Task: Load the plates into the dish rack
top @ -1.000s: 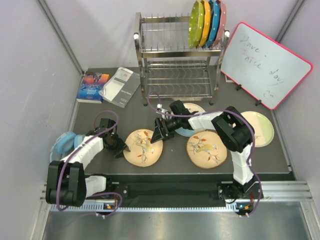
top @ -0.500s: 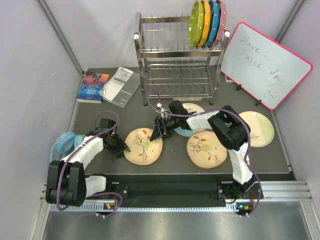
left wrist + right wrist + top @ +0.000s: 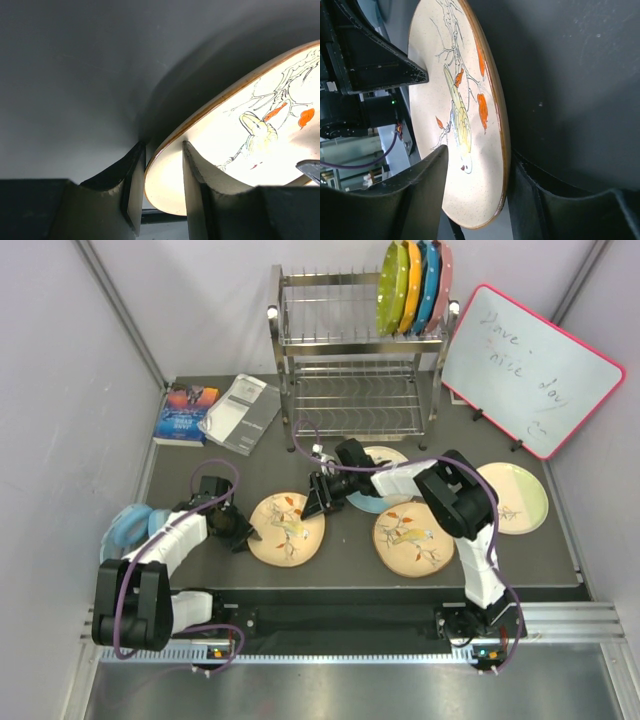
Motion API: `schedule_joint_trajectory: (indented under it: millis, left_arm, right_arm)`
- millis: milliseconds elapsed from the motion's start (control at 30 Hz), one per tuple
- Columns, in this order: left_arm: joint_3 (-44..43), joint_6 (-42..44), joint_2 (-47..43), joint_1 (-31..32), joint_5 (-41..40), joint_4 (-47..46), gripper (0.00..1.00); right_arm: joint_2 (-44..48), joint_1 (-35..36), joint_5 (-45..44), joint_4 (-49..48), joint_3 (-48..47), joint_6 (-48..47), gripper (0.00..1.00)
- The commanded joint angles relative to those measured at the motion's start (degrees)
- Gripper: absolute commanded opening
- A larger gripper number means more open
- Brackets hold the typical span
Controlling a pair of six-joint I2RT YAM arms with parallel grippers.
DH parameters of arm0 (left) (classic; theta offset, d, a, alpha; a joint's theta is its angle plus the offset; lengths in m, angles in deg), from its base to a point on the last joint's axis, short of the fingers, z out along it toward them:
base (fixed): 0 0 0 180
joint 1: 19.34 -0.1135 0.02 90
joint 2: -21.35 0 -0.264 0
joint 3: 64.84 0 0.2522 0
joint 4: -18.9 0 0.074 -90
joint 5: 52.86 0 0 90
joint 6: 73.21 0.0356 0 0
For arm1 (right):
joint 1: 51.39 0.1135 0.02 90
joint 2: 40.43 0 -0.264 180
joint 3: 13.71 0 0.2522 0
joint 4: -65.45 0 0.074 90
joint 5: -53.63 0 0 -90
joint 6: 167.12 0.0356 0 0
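Both grippers sit at the rim of one bird plate (image 3: 287,532), which lies flat on the dark mat (image 3: 200,470) in front of the dish rack (image 3: 350,390).

The left gripper (image 3: 163,150) has the plate's left rim between its fingers, one outside and one inside, both close against it, but whether they press cannot be told. The right gripper (image 3: 480,155) straddles the opposite rim with its fingers spread. A second bird plate (image 3: 413,538) lies just to the right. The right arm crosses a cream-and-blue plate (image 3: 385,458) and hides part of it; a pale green plate (image 3: 520,497) lies further right. Four polka-dotted plates (image 3: 415,285) – green, orange, blue, pink – stand in the rack's upper tier. A pink-framed whiteboard (image 3: 530,370) carries handwriting, of which "nice day" can be read. A book (image 3: 187,412) and a booklet (image 3: 240,412) lie left of the rack – their print is too small to read.
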Motion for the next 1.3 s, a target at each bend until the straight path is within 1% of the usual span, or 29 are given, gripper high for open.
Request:
schedule_joint_trajectory:
  millis: [0, 67, 167, 233, 333, 367, 400, 533, 633, 733, 767, 800, 833, 867, 933, 967, 1033, 1067, 1133, 1167, 1200, 1233, 1267]
  left_arm:
    - [0.04, -2.05, 2.99, 0.70, -0.40, -13.04, 0.36]
    - [-0.05, -2.31, 3.43, 0.70, -0.31, -13.83, 0.36]
    - [-0.66, -2.05, 4.40, 1.05, 0.48, -15.94, 0.36]
    - [-1.01, -1.79, 5.01, 1.49, 0.66, -16.91, 0.36]
    - [-0.93, -1.44, 5.37, 1.93, 0.75, -17.53, 0.35]
    - [-0.84, -1.35, 5.54, 2.10, 0.75, -17.79, 0.35]
    - [-0.40, -1.26, 5.46, 2.28, 0.83, -17.88, 0.35]
    - [0.66, -1.00, 5.72, 2.81, 1.36, -19.98, 0.35]
    - [0.92, -0.56, 6.33, 3.25, 1.45, -21.13, 0.35]
    - [0.83, -0.03, 7.04, 3.60, 1.54, -22.10, 0.34]
    - [0.83, 0.06, 7.13, 3.69, 1.54, -22.54, 0.34]
    - [0.92, 0.06, 7.39, 3.78, 1.36, -22.80, 0.34]
    - [0.92, 0.06, 7.48, 3.78, 0.93, -22.98, 0.34]
    - [1.01, 0.15, 7.48, 3.78, 0.66, -22.98, 0.34]
    - [0.92, 0.76, 7.39, 3.78, 0.13, -22.72, 0.34]
    - [0.92, 1.20, 7.13, 3.78, -0.30, -22.45, 0.34]
    - [0.75, 2.08, 6.16, 3.69, -1.53, -20.88, 0.38]
    - [0.57, 3.30, 5.20, 3.69, -2.23, -20.52, 0.39]
    - [-0.13, 6.72, 3.27, 3.34, -3.64, -19.12, 0.48]
    - [-0.39, 9.44, 1.61, 3.25, -4.26, -17.98, 0.56]
    - [-1.18, 11.12, 0.81, 2.99, -4.35, -17.19, 0.63]
    - [-2.58, 14.88, -0.77, 2.90, -4.09, -16.74, 0.67]
    - [-3.64, 16.74, -1.57, 2.90, -4.09, -15.17, 0.72]
  right_arm:
    - [-0.54, 5.65, 6.18, -2.63, -3.33, -0.57, 0.45]
    - [-0.80, 5.83, 6.35, -2.63, -3.50, -0.39, 0.42]
    - [-1.33, 6.35, 7.05, -2.81, -4.20, -0.48, 0.45]
    - [-1.51, 6.79, 7.58, -2.98, -4.82, -0.57, 0.45]
    - [-2.30, 7.15, 8.54, -4.21, -5.00, 0.22, 0.39]
    - [-2.65, 7.23, 8.81, -4.65, -5.00, 0.75, 0.35]
    - [-2.82, 7.23, 8.99, -4.65, -5.08, 0.67, 0.32]
    - [-3.35, 7.32, 11.00, -7.54, -4.73, 2.33, 0.31]
    - [-4.14, 7.50, 13.02, -10.97, -4.56, 4.44, 0.32]
    - [-5.11, 8.02, 15.74, -17.29, -3.95, 8.47, 0.32]
    - [-5.81, 8.03, 16.54, -21.75, -3.68, 11.71, 0.33]
    - [-6.16, 8.29, 17.33, -24.05, -3.42, 13.39, 0.34]
    - [-6.51, 8.29, 18.12, -25.64, -3.42, 14.54, 0.33]
    - [-6.69, 8.29, 17.96, -25.92, -3.50, 14.90, 0.25]
    - [-6.61, 8.38, 17.52, -25.13, -3.50, 14.38, 0.15]
    - [-6.08, 8.29, 17.25, -23.48, -3.42, 13.16, 0.00]
    - [-4.59, 8.03, 15.85, -19.00, -3.50, 9.39, 0.00]
    - [-2.76, 7.85, 15.58, -13.93, -3.50, 4.84, 0.00]
    - [0.32, 6.97, 12.87, -6.71, -3.94, -1.24, 0.00]
    - [3.82, 6.71, 12.25, -0.32, -3.94, -6.84, 0.00]
    - [5.59, 5.92, 11.28, 3.40, -4.38, -9.94, 0.00]
    - [7.44, 5.57, 8.93, 7.44, -4.64, -13.10, 0.00]
    - [11.02, 5.04, 7.77, 13.92, -4.99, -18.88, 0.00]
